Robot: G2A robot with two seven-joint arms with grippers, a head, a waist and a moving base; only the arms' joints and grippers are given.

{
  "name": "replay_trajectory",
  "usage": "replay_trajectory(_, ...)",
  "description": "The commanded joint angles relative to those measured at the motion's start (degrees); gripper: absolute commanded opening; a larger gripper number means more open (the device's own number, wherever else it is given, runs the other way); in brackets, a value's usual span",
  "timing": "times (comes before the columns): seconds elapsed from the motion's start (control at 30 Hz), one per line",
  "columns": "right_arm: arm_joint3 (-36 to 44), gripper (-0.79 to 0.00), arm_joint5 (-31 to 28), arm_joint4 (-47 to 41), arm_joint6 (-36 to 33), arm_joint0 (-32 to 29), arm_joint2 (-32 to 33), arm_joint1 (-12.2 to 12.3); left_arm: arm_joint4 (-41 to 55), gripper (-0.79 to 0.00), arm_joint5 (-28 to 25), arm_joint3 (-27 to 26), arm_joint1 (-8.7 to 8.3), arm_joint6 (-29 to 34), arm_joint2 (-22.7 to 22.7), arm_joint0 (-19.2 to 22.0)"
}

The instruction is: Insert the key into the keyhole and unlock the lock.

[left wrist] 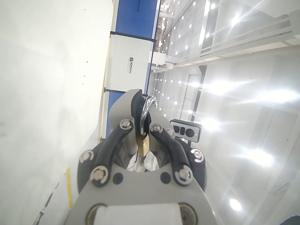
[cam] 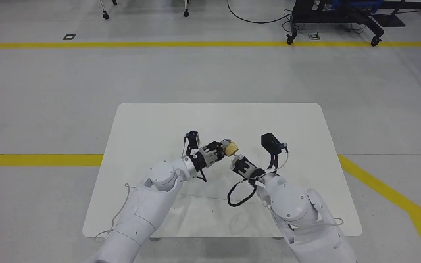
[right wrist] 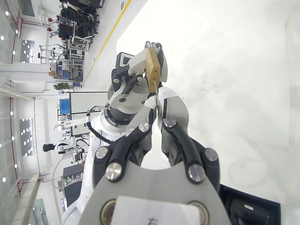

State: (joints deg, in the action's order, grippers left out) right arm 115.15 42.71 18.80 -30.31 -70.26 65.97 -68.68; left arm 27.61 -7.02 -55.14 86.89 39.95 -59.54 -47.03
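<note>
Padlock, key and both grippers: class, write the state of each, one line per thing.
Padlock: held off the table, clamped in the left gripper; cannot tell whether it is unlocked.
Key: blade in the keyhole, head pinched in the right gripper.
Left gripper: shut on the padlock.
Right gripper: shut on the key.
</note>
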Motion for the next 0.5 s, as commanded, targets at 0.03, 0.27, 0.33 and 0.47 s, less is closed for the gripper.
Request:
replay_trajectory(0.03,-0.2,-0.785,0.3,-0.2,-0.1,0.3,-0.2,-0.1,0.5,-0.785,0.1,-0.1,-0.02,0.2,-0.3,-0.2)
replay_trajectory(0.27,-0.6,-0.785,0.5,-0.5,0.0,0.7,-0.6,-0.3,-0.3,-0.785,0.1,-0.3,0.04,0.1,0.0,-0.2)
replay_trajectory(0.33,-0.7,-0.785,0.5,-0.6,0.0,0.8,-0.6,-0.3,-0.4,-0.785,-0.1,-0.3,0.05,0.1,0.1,-0.2)
replay_trajectory(0.47,-1.3,-0.785,0.6,-1.1,0.2,1.1,-0.4,-0.4,-0.7,-0.785,-0.3,-0.3,0.05,0.3,0.1,-0.2)
